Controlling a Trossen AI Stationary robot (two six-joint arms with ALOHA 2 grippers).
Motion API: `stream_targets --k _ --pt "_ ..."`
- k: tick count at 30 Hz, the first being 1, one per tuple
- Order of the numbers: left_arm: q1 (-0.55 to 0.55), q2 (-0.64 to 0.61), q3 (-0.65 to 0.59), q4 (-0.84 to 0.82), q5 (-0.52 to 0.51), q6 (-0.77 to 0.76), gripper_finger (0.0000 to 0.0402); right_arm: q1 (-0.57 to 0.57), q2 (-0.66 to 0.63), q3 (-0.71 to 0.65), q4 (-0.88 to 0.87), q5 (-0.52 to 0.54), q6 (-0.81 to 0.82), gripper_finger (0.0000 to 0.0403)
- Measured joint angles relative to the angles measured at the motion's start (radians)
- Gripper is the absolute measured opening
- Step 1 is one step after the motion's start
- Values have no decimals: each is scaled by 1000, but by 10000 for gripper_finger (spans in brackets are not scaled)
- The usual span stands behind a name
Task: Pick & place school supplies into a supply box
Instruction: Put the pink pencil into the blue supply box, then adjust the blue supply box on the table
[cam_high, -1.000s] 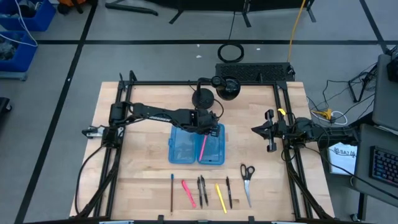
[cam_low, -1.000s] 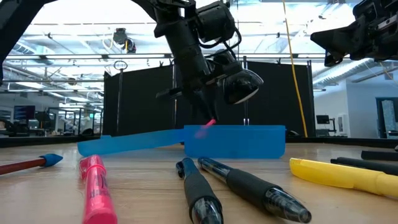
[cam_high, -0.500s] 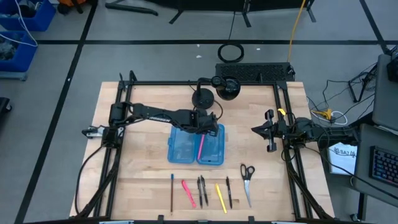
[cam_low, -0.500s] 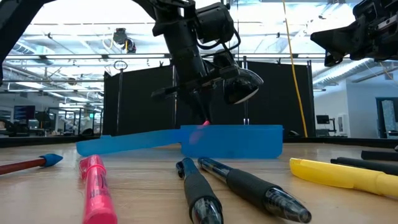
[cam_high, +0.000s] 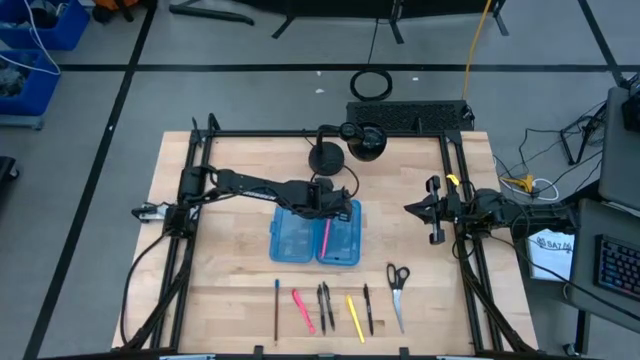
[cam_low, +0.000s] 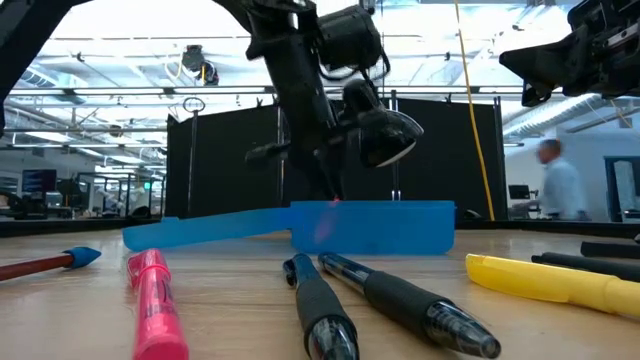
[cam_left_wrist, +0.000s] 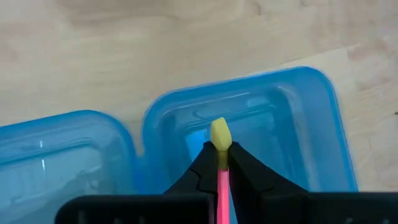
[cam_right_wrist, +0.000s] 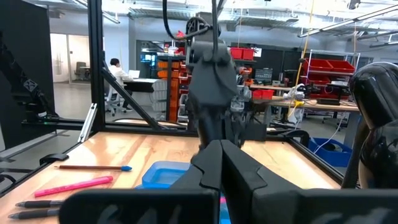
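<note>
The supply box (cam_high: 293, 240) lies open mid-table, a translucent blue case with two halves side by side; it also shows in the low view (cam_low: 400, 228). My left gripper (cam_high: 323, 205) hovers over its right half (cam_left_wrist: 298, 112), shut on a pink pencil (cam_high: 325, 235). The other supplies lie in a row near the table's near edge: a dark pencil (cam_high: 276, 308), a pink marker (cam_high: 302, 310), black pens (cam_high: 325, 305), a yellow pen (cam_high: 354, 312), another dark pen (cam_high: 368, 308) and the scissors (cam_high: 398, 288). My right gripper (cam_high: 432, 210) waits shut at the table's right side. My left gripper pinches the pink pencil between its two fingers close to the yellow eraser end (cam_left_wrist: 219, 134), which sticks out past the fingertips. The fingers come from above, pointing down into the box's right half. The pencil's remaining length (cam_high: 325, 240) runs inside that half toward the near edge.
A black round stand (cam_high: 327, 157) and a dark lamp-like object (cam_high: 367, 140) sit at the far edge behind the box. Black frame rails run along the table's left and right sides. Bare wood lies to the left and right of the box. A person (cam_low: 560, 190) walks in the room beyond.
My left gripper has sunk a little with the pink pencil, still shut on it. In the low view the pencil's raised end has dropped from above the box's rim down to rim level. The box has shifted slightly toward the table's left.
</note>
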Motion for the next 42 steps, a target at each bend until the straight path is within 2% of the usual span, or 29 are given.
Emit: stream_targets --k 4,16,19,26,31,36,39,42 --pt "-10 41 -1 18 35 -3 19 0 0 0 -1 -4 0 0" --pt "-14 72 0 9 27 -6 23 1 13 0 -1 -6 1 0" --pt "-14 72 0 16 33 4 44 1 13 0 -4 -7 1 0" --pt "-25 71 0 24 34 10 121 1 13 0 -4 -7 1 0" --pt "-29 31 0 53 10 75 152 1 13 0 -7 -7 1 0" --pt "-37 -68 0 110 -34 220 158 1 17 0 -9 -7 1 0" --pt "-55 -161 0 109 -36 419 158 1 21 0 -21 -8 1 0" --pt "-106 -260 1 22 -34 615 158 1 22 0 -24 -9 1 0"
